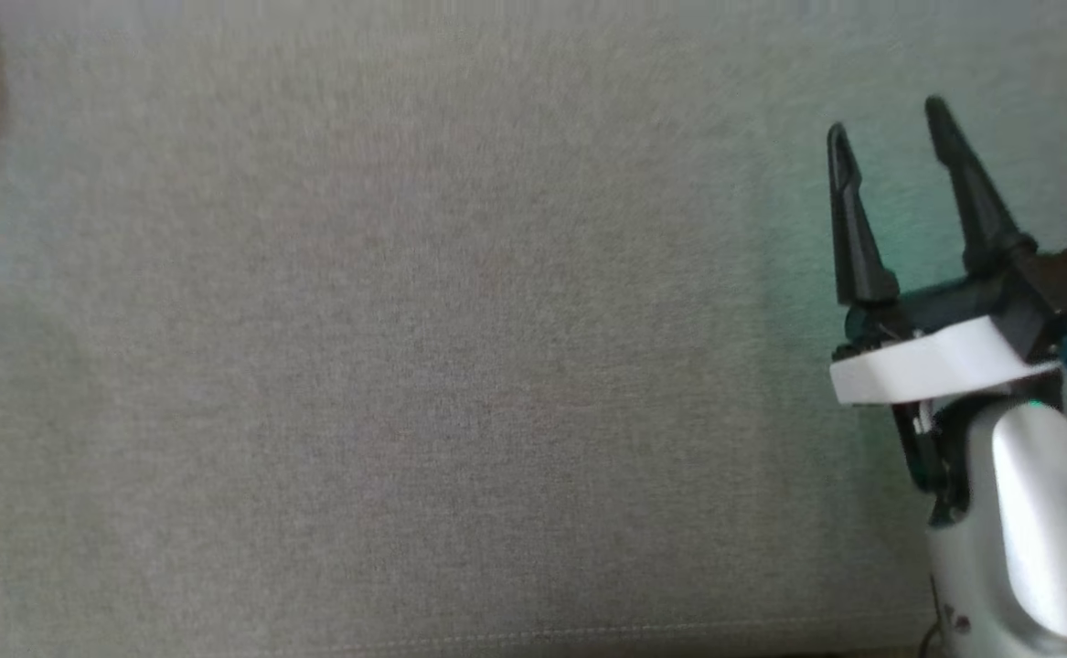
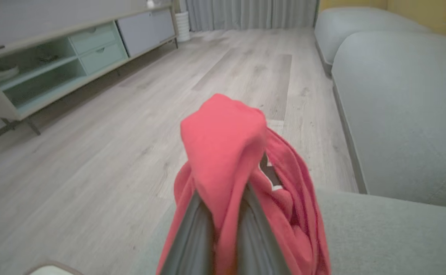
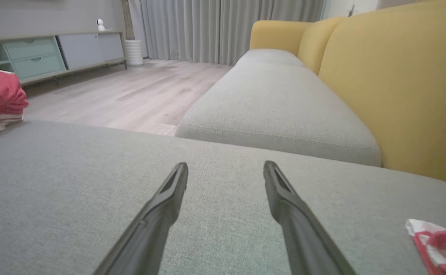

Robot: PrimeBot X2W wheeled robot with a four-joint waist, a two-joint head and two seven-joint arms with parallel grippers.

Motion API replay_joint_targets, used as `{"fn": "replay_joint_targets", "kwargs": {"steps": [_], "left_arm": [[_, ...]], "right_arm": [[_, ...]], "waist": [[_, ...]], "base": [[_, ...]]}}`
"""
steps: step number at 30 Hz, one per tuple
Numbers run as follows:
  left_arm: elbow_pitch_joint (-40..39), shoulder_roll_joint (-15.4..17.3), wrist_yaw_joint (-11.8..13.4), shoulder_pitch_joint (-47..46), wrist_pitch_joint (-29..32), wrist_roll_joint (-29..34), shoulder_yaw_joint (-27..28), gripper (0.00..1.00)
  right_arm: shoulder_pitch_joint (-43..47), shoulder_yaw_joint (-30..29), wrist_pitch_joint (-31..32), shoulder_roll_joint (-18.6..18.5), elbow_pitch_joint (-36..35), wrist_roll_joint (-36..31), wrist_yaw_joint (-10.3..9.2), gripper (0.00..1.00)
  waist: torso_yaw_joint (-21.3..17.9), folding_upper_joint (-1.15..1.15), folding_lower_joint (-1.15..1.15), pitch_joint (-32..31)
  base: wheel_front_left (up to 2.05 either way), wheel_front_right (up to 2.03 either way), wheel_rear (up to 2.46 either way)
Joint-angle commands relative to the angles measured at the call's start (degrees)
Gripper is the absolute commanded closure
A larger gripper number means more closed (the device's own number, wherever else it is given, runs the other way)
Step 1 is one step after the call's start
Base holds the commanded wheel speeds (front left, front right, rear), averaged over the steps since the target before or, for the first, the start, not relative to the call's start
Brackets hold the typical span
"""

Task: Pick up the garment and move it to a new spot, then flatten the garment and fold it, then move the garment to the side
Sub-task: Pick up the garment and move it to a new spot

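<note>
The left tool (image 2: pixel 224 198) is clenching a bunch of the red garment (image 2: pixel 223 130), holding it at the edge of the grey seat cushion (image 2: pixel 379 236). The right tool (image 1: pixel 887 119) is hanging released over the same cushion, fingers apart. Beyond the cushion, a wood floor (image 2: pixel 131 133) is stretching to a low cabinet (image 2: pixel 54 57)

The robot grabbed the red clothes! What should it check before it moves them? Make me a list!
1. Is the left gripper shut on the red garment? ok.
2. Does the red garment hang free of the grey cushion? cannot tell.
3. Is the right gripper open and holding nothing? ok.
4. Does the grey cushion offer a flat spot to lay it on? ok.
5. Is the red-and-white cloth beside the right gripper out of the way? cannot tell.
</note>
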Motion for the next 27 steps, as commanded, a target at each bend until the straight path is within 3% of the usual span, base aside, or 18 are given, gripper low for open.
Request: {"fn": "replay_joint_targets", "kwargs": {"steps": [1,6,13,19,27], "left_arm": [[-2.34,4.18,-0.68,-2.91,-0.32,1.05,0.22,1.0],[-6.28,2.6,-2.5,-4.52,0.85,3.13,-3.55,1.0],[-15.93,-3.26,-2.68,-3.06,4.73,3.33,-7.72,1.0],[-23.94,-6.95,-2.77,-0.31,6.35,2.92,-10.43,1.0],[-40.32,-12.89,-3.83,6.45,8.34,0.41,-16.56,1.0]], "right_arm": [[1.91,0.96,-1.0,0.04,-0.6,1.05,0.21,0.0],[4.79,0.3,-3.02,0.04,3.06,3.55,0.21,0.0],[8.73,-0.22,-4.93,0.04,6.67,5.89,0.21,0.0],[10.03,0.32,-5.88,0.04,7.95,7.24,0.21,0.0],[10.84,-0.39,-6.78,0.04,9.06,7.97,0.21,0.0]], "waist": [[-1.9,0.0,0.01,-6.91],[-3.96,0.0,0.01,-14.35],[-6.73,0.0,0.01,-21.29],[-8.88,0.0,0.01,-23.46],[-10.86,0.0,0.01,-23.01]], "base": [[0.0,0.0,0.0],[0.0,0.0,0.0],[0.0,0.0,0.0],[0.0,0.0,0.0],[0.0,0.0,0.0]]}}
